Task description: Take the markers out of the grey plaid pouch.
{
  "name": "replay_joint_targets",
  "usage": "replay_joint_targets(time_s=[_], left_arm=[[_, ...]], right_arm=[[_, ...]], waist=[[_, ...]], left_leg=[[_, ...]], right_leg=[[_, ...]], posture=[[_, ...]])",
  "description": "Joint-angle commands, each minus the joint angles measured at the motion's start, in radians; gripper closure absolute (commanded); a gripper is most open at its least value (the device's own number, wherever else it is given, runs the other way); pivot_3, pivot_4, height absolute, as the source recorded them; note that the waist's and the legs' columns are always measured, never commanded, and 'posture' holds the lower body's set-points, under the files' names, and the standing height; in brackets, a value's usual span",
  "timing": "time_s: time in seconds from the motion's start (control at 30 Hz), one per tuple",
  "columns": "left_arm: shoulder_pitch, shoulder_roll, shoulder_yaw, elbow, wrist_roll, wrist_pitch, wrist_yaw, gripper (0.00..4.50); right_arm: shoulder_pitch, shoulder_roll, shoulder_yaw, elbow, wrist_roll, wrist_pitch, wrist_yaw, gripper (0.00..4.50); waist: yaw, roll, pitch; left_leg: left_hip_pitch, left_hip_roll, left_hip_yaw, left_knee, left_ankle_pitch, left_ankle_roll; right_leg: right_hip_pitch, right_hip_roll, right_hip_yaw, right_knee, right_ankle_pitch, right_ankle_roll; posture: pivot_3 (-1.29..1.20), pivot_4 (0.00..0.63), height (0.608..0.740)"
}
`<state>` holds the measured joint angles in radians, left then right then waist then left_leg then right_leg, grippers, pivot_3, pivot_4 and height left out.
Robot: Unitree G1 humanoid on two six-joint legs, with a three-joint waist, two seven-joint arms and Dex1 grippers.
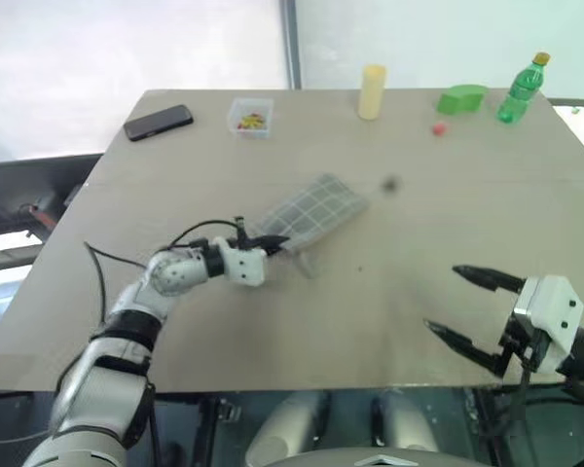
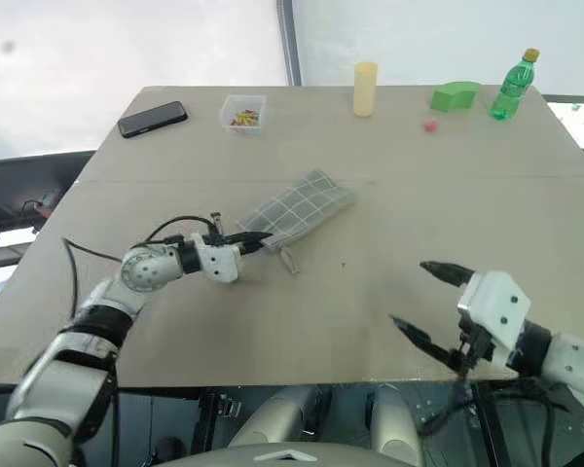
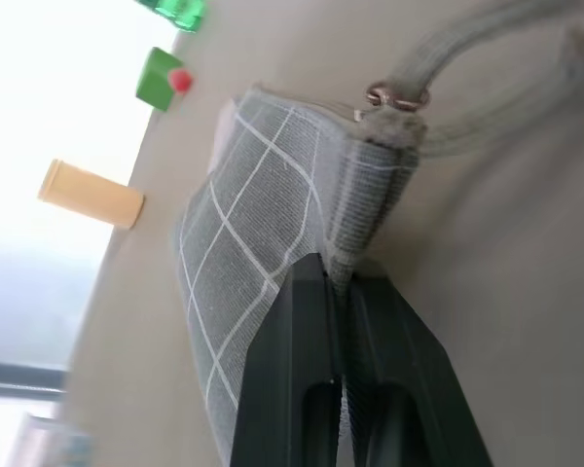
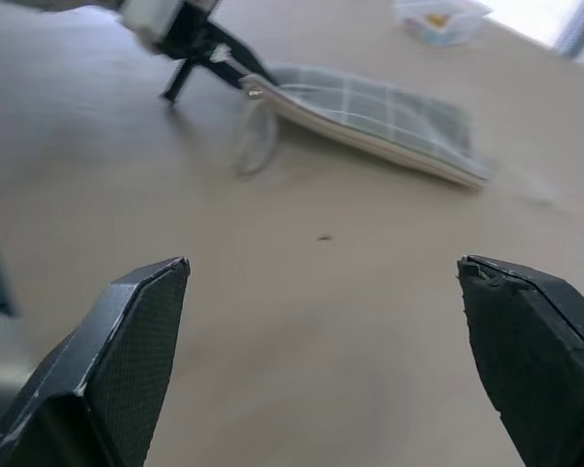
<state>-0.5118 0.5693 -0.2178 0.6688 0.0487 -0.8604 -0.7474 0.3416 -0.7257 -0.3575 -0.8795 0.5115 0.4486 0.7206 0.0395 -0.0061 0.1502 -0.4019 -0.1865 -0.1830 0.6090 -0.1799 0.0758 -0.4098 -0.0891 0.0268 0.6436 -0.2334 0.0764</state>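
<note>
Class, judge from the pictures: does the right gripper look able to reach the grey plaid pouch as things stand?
Probably yes: bare table lies between the open right gripper and the grey plaid pouch, whose near corner the left gripper pinches.

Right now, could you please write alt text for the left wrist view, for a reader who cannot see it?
The left gripper is shut on the corner of the grey plaid pouch, which lies on a tan table beside its cord loop. Beyond it are a pale yellow cylinder, a green block and a small red ball.
</note>
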Motion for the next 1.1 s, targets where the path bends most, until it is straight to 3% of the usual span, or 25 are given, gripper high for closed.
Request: replay_joint_targets(time_s=[0.03, 0.17, 0.3, 0.47, 0.67, 1.0, 1.1], left_arm=[[0.03, -0.052, 0.064, -0.244, -0.351, 0.289, -0.129, 4.5], [0.072, -0.06, 0.095, -0.488, -0.634, 0.656, -0.24, 4.5], [0.122, -0.059, 0.128, -0.59, -0.743, 0.855, -0.289, 4.5], [0.174, -0.087, 0.128, -0.609, -0.717, 0.925, -0.315, 4.5], [0.189, -0.143, 0.111, -0.598, -0.667, 0.945, -0.328, 4.5], [0.202, -0.203, 0.105, -0.601, -0.601, 0.932, -0.352, 4.5], [0.209, -0.21, 0.106, -0.609, -0.591, 0.93, -0.357, 4.5]], right_arm=[[-0.091, -0.01, 0.017, -0.072, 0.022, 0.108, -0.12, 0.0], [-0.311, -0.025, 0.053, -0.06, 0.194, 0.287, -0.214, 0.0], [-0.481, -0.053, 0.075, -0.05, 0.299, 0.428, -0.302, 0.0], [-0.601, -0.078, 0.119, -0.042, 0.446, 0.528, -0.341, 0.0], [-0.637, -0.042, 0.214, -0.005, 0.646, 0.56, -0.339, 0.0], [-0.774, 0.07, 0.348, 0.194, 0.643, 0.571, -0.373, 0.0], [-0.834, 0.102, 0.352, 0.234, 0.666, 0.577, -0.388, 0.79]], waist=[[-0.002, -0.004, 0.002], [-0.023, -0.004, 0.002], [-0.029, -0.004, 0.002], [-0.021, -0.004, 0.002], [-0.017, -0.005, 0.002], [-0.026, -0.005, 0.002], [-0.024, -0.004, 0.002]], left_leg=[[-0.002, 0.0, -0.001, 0.001, 0.0, 0.0], [-0.011, 0.001, -0.005, 0.006, 0.0, 0.0], [-0.011, 0.001, -0.005, 0.006, 0.0, 0.0], [-0.012, 0.001, -0.005, 0.006, 0.0, 0.0], [-0.013, 0.0, -0.005, 0.006, 0.0, 0.0], [-0.012, 0.0, -0.005, 0.006, 0.0, 0.0], [-0.012, 0.001, -0.005, 0.006, 0.0, 0.0]], right_leg=[[-0.002, 0.0, -0.001, 0.0, 0.0, 0.0], [-0.008, 0.002, -0.003, 0.002, 0.004, -0.005], [-0.008, 0.002, -0.002, 0.001, 0.004, -0.005], [-0.008, 0.001, -0.003, 0.0, 0.004, -0.006], [-0.007, 0.0, -0.003, -0.001, 0.004, -0.006], [-0.008, 0.0, -0.003, -0.001, 0.005, -0.007], [-0.008, 0.001, -0.003, -0.001, 0.005, -0.008]], posture=[[0.0, 0.15, 0.74], [0.0, 0.15, 0.74], [0.0, 0.15, 0.74], [0.0, 0.15, 0.74], [0.0, 0.15, 0.74], [0.0, 0.15, 0.74], [0.0, 0.15, 0.74]])
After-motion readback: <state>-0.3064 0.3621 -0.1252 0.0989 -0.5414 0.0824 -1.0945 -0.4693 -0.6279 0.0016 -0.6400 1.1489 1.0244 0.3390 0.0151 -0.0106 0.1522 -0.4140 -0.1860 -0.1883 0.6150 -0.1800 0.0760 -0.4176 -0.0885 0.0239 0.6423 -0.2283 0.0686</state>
